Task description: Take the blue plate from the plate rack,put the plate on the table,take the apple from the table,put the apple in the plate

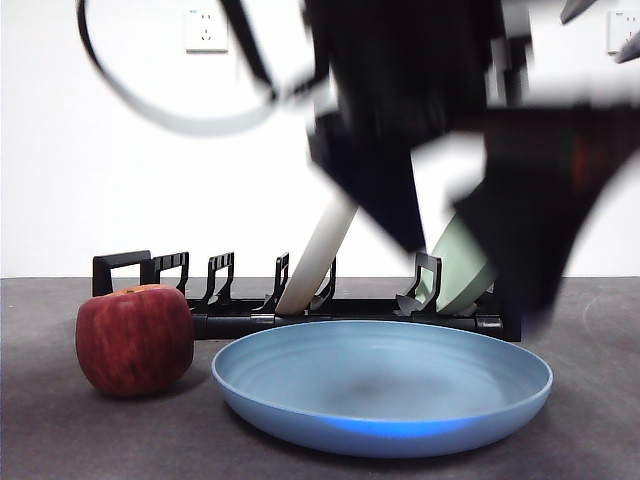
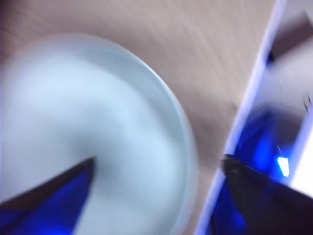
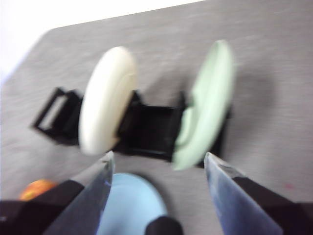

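The blue plate (image 1: pixel 380 385) lies flat on the table (image 1: pixel 590 400) in front of the plate rack (image 1: pixel 250 322). The apple (image 1: pixel 135 340) stands on the table just left of the plate, apart from it. My left gripper (image 2: pixel 159 159) hangs open over the blue plate (image 2: pixel 73 122), its rim between the jaws, gripping nothing. My right gripper (image 3: pixel 159 154) is open and empty, above the blue plate (image 3: pixel 129 203) and facing the rack (image 3: pixel 151 129); the apple (image 3: pixel 36 188) shows off to one side. In the front view, blurred dark arm parts hang above the plate's right half.
A cream-white plate (image 1: pixel 320 255) and a pale green plate (image 1: pixel 462 265) lean upright in the rack's slots; the slots at its left end hold nothing. In the left wrist view the table's edge runs close beside the blue plate.
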Tool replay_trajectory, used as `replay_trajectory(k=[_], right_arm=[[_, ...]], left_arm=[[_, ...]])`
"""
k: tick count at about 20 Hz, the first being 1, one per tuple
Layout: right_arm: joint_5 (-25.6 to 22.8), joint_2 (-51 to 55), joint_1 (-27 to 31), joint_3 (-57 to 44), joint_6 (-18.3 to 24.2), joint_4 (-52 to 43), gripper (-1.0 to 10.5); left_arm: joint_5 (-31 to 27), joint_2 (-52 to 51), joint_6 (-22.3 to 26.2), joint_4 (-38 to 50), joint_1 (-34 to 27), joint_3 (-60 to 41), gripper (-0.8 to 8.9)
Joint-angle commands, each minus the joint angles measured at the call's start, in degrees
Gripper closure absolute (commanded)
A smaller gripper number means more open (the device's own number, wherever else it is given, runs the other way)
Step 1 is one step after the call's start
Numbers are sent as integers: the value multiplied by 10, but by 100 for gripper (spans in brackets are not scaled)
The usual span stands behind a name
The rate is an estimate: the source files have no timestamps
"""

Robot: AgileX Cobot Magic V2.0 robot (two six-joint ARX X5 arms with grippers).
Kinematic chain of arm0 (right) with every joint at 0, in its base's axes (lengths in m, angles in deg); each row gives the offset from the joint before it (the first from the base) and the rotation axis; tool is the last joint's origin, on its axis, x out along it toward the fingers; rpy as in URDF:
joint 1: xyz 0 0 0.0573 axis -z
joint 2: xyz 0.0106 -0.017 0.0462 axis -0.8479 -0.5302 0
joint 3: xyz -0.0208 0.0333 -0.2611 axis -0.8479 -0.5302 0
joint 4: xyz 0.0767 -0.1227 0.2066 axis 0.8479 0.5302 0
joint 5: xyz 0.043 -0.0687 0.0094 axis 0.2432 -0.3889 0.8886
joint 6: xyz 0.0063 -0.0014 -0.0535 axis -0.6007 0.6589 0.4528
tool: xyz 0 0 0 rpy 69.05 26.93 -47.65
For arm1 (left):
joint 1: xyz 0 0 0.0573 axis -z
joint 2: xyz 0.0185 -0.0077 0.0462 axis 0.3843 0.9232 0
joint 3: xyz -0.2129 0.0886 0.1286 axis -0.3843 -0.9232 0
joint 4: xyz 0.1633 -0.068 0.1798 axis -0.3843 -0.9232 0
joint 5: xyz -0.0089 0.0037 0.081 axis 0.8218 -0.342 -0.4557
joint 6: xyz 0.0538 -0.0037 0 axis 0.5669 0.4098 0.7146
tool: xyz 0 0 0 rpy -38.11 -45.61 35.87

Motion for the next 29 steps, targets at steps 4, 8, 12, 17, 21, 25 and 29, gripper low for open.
replay_trajectory(k=[4, 8, 12, 17, 21, 25, 29], right_arm=[[39, -1, -28, 4, -3, -7, 619], [37, -28, -110, 7, -1, -27, 534], [2, -98, -220, 37, 5, -38, 534], [-47, -200, -326, 111, 43, -37, 522], [-81, -280, -376, 166, 61, -37, 405], [-128, -386, -425, 224, 96, -37, 405], [-148, -504, -458, 279, 114, -38, 405]], left_arm=[[-54, -184, -7, 7, -61, 50, 324], [-22, -280, -1, -11, -195, 62, 382], [78, -324, -6, -98, -391, 62, 381], [144, -350, -8, -146, -568, 62, 381], [166, -369, -12, -158, -650, 62, 381], [188, -389, -15, -178, -688, 62, 381], [189, -400, -23, -193, -688, 62, 381]])
